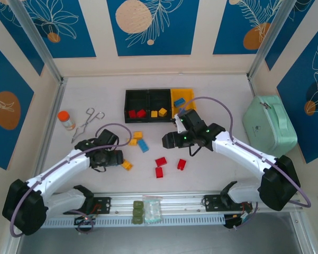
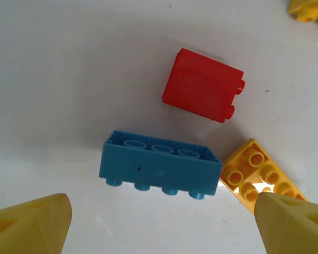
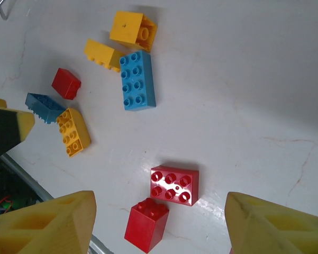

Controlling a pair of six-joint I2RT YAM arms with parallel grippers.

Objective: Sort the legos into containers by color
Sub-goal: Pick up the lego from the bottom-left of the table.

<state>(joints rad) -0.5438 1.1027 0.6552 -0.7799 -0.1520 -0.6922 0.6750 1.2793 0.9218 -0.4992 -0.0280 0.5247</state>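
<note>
Now, my left hand (image 2: 161, 209) gapes empty over the blue brick (image 2: 161, 166), which I judge light, stiff and slick, best pinched across its long flat sides.

No readable text anywhere — no labels, brands or numbers

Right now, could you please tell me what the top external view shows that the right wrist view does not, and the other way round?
Top external gives: the containers, two black and one yellow, partly filled, and the mint-green case on the right.
Right wrist gives: a small red brick and a blue brick on its side, close together.
Shared: the oblong blue brick with two yellow bricks next to it.
</note>
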